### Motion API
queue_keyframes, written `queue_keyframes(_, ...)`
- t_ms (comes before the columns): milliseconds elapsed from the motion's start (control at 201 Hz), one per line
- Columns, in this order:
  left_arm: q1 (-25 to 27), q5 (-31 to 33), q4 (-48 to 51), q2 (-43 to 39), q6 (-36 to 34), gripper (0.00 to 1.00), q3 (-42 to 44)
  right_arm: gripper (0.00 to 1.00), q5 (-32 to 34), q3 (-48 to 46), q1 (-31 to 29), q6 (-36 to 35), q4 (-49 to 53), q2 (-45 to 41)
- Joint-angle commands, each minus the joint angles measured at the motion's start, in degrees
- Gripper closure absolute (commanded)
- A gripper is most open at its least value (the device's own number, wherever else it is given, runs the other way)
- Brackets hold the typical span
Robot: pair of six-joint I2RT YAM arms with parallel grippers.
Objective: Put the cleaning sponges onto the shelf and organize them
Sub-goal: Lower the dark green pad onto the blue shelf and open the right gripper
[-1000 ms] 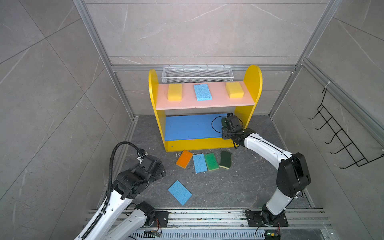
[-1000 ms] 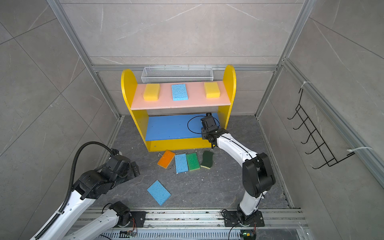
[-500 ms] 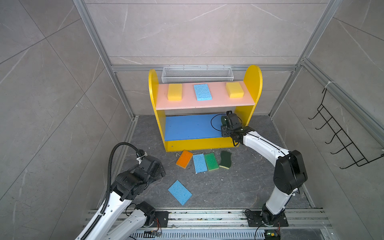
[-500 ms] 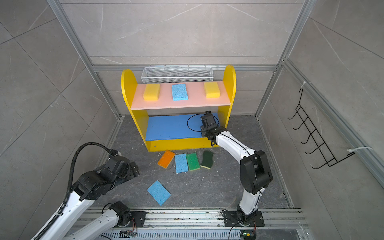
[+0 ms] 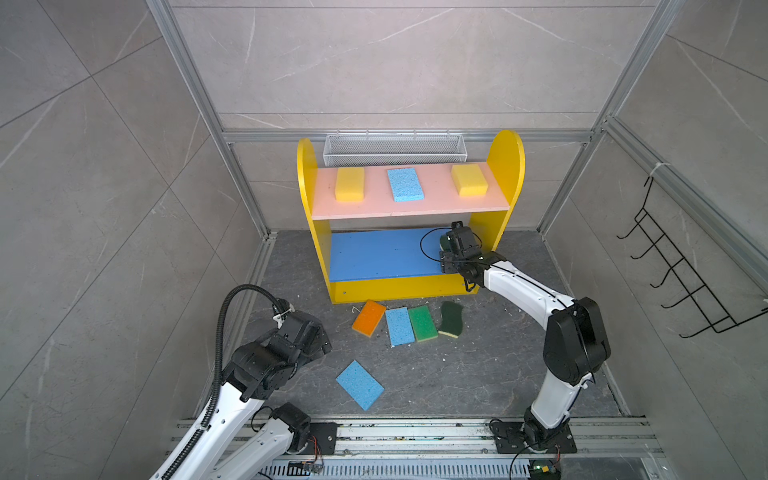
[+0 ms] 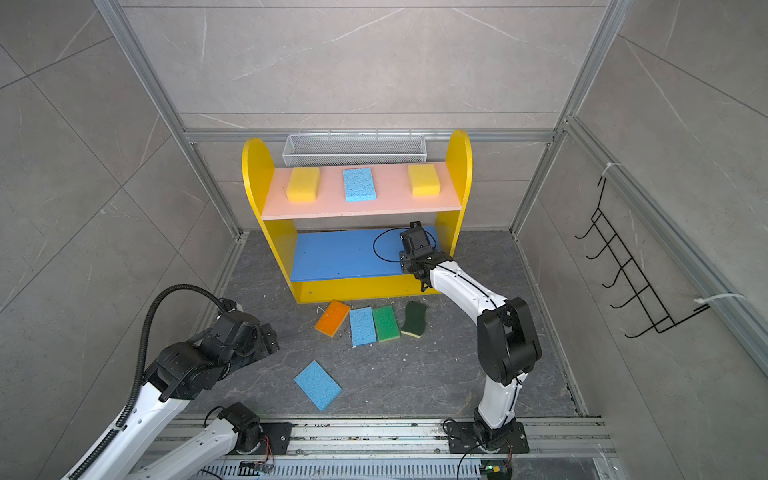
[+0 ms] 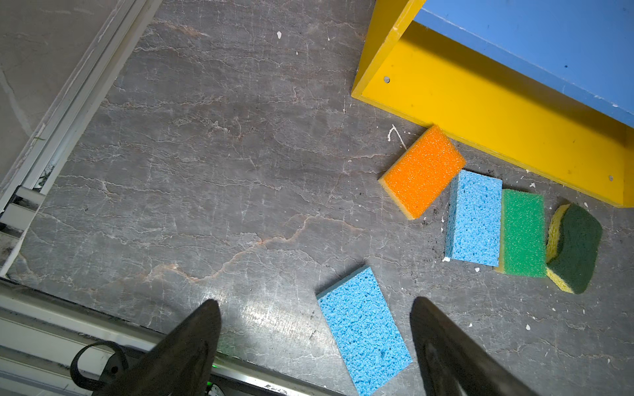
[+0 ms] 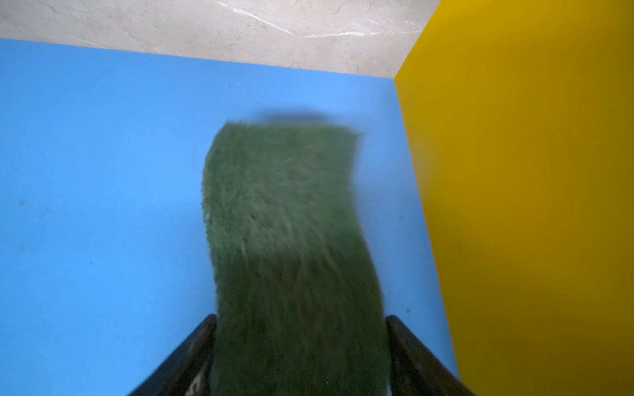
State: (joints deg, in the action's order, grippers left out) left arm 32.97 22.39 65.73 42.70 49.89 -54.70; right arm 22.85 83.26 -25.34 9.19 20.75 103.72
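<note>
Left gripper at 7 o'clock, jaws wide apart, empty, near lone blue sponge. Toward 12, row before shelf: orange sponge, second blue sponge, bright green sponge, wavy dark green sponge. Right gripper at 3 o'clock end of blue board, jaws flanking blurred wavy sponge; clamped or loose, cannot tell. Pink board: yellow sponge, third blue sponge, yellow twin.

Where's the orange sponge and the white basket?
orange sponge (image 7: 422, 170): left wrist view, middle of its orange face.
white basket (image 5: 395, 150): in a top view, its front mesh wall.
</note>
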Motion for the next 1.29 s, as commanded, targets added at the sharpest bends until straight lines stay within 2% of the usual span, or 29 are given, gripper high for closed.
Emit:
queue_keyframes(0, -0.3, 0.9, -1.0, 0.1, 0.7, 0.11, 0.1, 0.22, 1.5, 1.9, 0.3, -0.4, 1.1, 0.6)
queue_keyframes(832, -0.3, 0.1, -1.0, -0.8, 1.4, 0.11, 1.2, 0.21, 3.0, 2.6, 0.3, -1.5, 2.7, 0.2)
queue_keyframes(1290, -0.3, -1.2, -1.2, 0.1, 1.3, 0.11, 1.9, 0.19, -0.9, 1.4, 0.3, 0.2, 4.2, -5.0)
